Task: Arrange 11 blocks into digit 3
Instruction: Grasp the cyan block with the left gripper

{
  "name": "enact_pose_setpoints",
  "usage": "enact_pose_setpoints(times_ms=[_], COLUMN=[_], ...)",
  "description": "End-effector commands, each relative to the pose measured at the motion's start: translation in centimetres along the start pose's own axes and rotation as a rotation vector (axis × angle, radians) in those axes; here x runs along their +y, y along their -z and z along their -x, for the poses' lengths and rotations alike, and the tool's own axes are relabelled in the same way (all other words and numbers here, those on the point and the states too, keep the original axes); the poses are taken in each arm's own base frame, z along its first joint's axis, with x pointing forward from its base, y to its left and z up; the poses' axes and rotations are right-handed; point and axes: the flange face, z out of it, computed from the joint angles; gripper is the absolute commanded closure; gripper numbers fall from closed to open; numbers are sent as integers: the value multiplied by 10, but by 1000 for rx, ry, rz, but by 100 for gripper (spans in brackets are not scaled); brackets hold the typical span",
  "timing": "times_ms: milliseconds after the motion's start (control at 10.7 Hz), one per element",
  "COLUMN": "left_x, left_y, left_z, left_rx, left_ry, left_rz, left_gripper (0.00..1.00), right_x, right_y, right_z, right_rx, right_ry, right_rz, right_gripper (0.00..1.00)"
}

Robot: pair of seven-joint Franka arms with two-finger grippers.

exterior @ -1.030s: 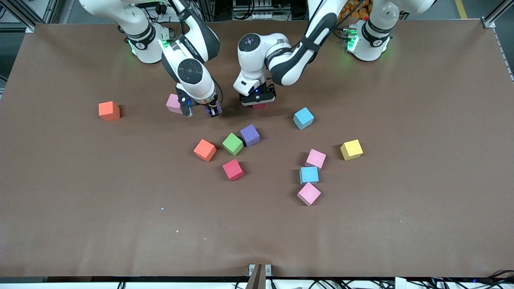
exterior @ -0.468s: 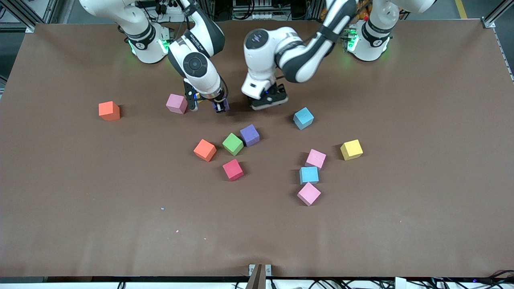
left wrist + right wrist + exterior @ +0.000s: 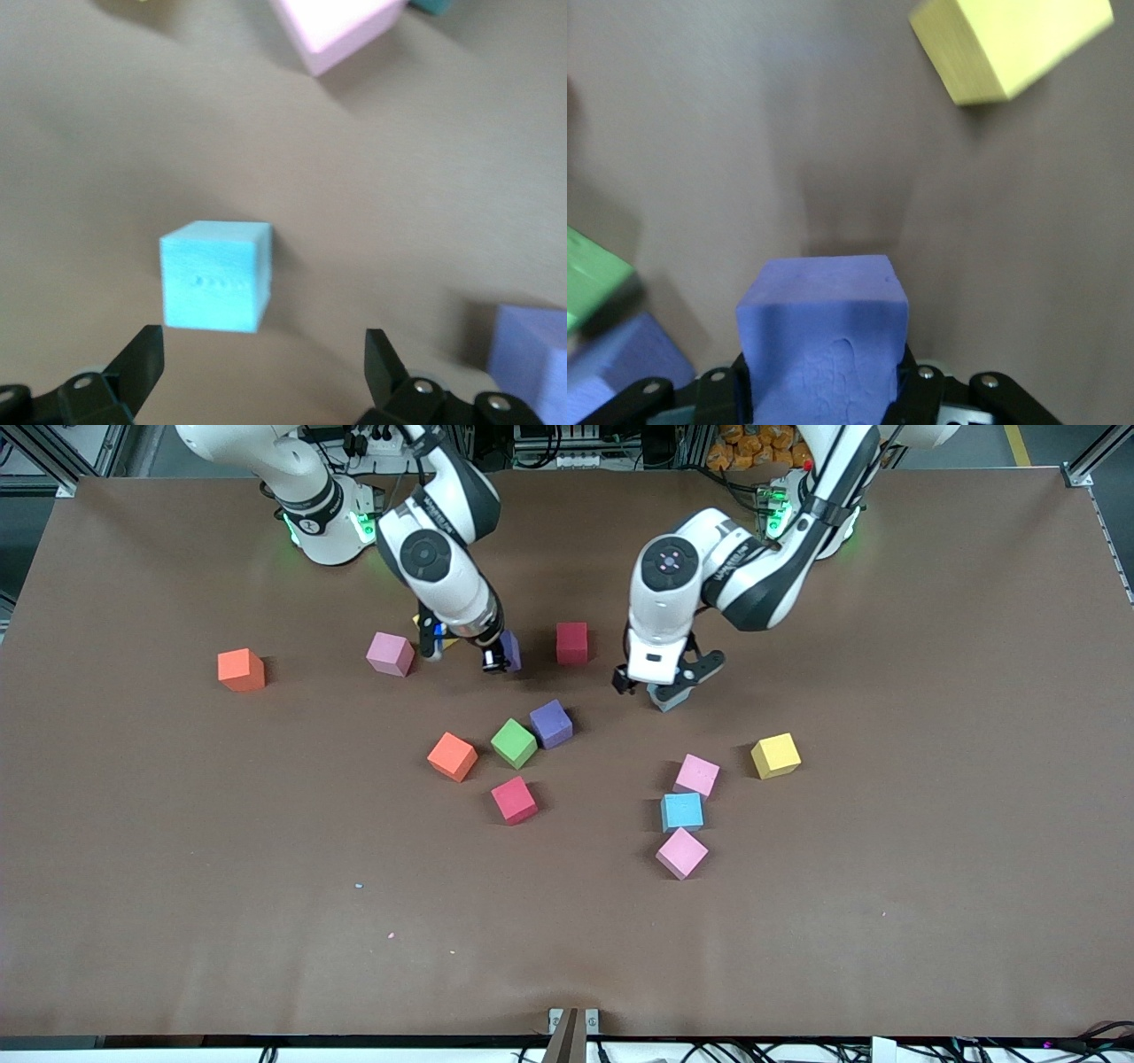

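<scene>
My right gripper [image 3: 499, 659] is shut on a purple block [image 3: 511, 651], held well above the table; it fills the bottom middle of the right wrist view [image 3: 824, 341]. My left gripper [image 3: 663, 682] is open over a light blue block [image 3: 671, 699], which lies between and ahead of its fingers in the left wrist view [image 3: 215, 274]. A crimson block [image 3: 572, 643] sits free on the table between the two grippers. A green block [image 3: 514, 743], a second purple block [image 3: 551, 724], an orange block [image 3: 453, 756] and a second crimson block [image 3: 515, 800] lie nearer the camera.
Pink [image 3: 696, 776], light blue [image 3: 681, 812] and pink [image 3: 681, 854] blocks form a short column. A yellow block [image 3: 775, 755] lies beside them. A pink block [image 3: 391, 654] and an orange block [image 3: 241, 670] lie toward the right arm's end. Another yellow block [image 3: 1010, 44] shows near my right gripper.
My left gripper let go of the crimson block, left it on the table, and moved toward the left arm's end over the light blue block. My right gripper shifted slightly with the purple block.
</scene>
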Motion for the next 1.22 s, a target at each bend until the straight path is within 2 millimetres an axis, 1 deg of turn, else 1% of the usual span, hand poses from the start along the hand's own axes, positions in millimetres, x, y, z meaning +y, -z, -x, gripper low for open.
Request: enact_pose_setpoints(times_ms=[0, 94, 187, 281, 375, 468, 562, 749, 843, 1030, 1124], left_x=[-36, -39, -45, -51, -52, -52, -52, -51, -50, -50, -51], left_y=[-13, -20, -26, -31, -37, -43, -50, -60, -63, -73, -79], left_z=[-2, -5, -9, -19, -22, -22, -22, -24, -24, -22, -21], left_rx=[3, 4, 6, 9, 2, -17, -23, -39, -59, -71, -77], left_ry=[45, 55, 64, 88, 102, 122, 125, 152, 185, 193, 194], left_rz=[56, 70, 75, 84, 89, 92, 87, 102, 112, 99, 86], left_gripper=[0, 0, 0, 0, 0, 0, 0, 0, 0, 0, 12], right_x=[26, 34, 37, 35, 40, 41, 41, 52, 52, 48, 46], right_y=[-6, -13, -17, -24, -35, -43, -48, -59, -62, -62, -62], right_z=[12, 17, 21, 20, 25, 28, 27, 35, 35, 41, 44], right_rx=[-10, -2, -8, -10, -13, -19, -9, 6, 8, -8, -12], right_ry=[-75, -67, -87, -121, -108, -105, -97, -65, -63, -62, -61], right_rz=[-4, 3, -6, -15, -26, -39, -38, -28, -28, -43, -45], right_gripper=[100, 100, 100, 100, 100, 100, 100, 100, 100, 100, 100])
